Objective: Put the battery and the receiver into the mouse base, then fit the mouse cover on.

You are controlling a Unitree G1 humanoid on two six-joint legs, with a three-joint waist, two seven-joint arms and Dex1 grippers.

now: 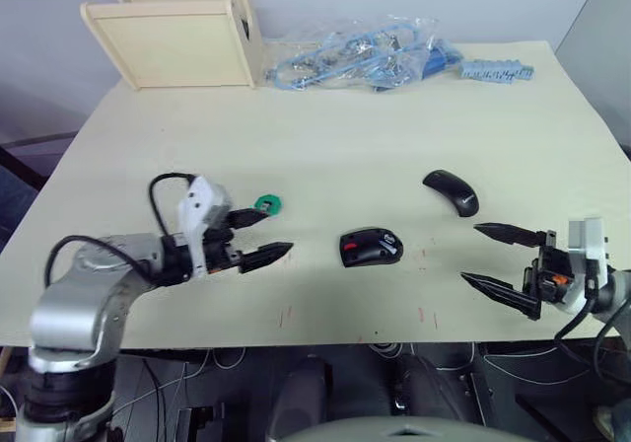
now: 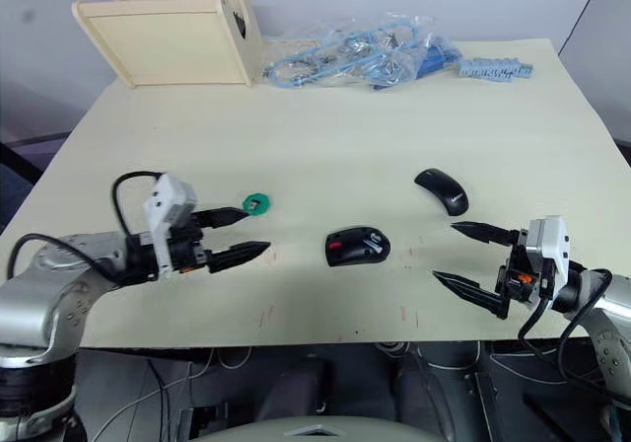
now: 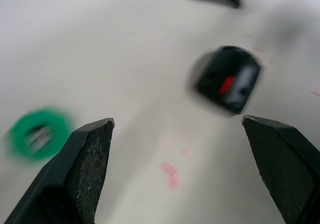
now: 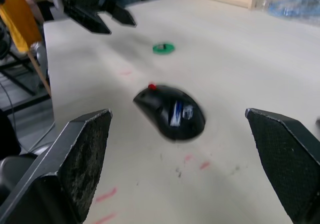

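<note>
Two grippers frame the near edge of the pale table (image 1: 325, 116), both spread wide and holding nothing. On the robot's left, the left gripper (image 1: 264, 236) hovers low over the table, its black fingers pointing toward the center; the right gripper (image 1: 498, 258) mirrors it near the front right corner, fingers parted and aimed inward.

Between them lies the mouse base (image 1: 371, 247), a black oval body with a red patch showing in its open compartment. The left wrist view catches that red patch (image 3: 226, 84) beside a pale, blurred shape inside the compartment; whether this is the battery cannot be told. The right wrist view shows the same mouse base from the other side, with a bluish-white streak on its top and a small red spot at its far end, and also takes in the left gripper across the table.

Behind and to the right of the base, well apart from it, rests the mouse cover (image 1: 452, 191), a smooth black curved shell. A green toothed disc (image 1: 268, 203) sits just beside the left gripper's upper finger; in the left wrist view something dark and pale lies in its middle, too blurred to name.

At the far edge stand a wooden box (image 1: 177, 42) and a clear plastic bag of blue parts (image 1: 365, 57), with a blue toothed strip (image 1: 498, 69) beside it.
</note>
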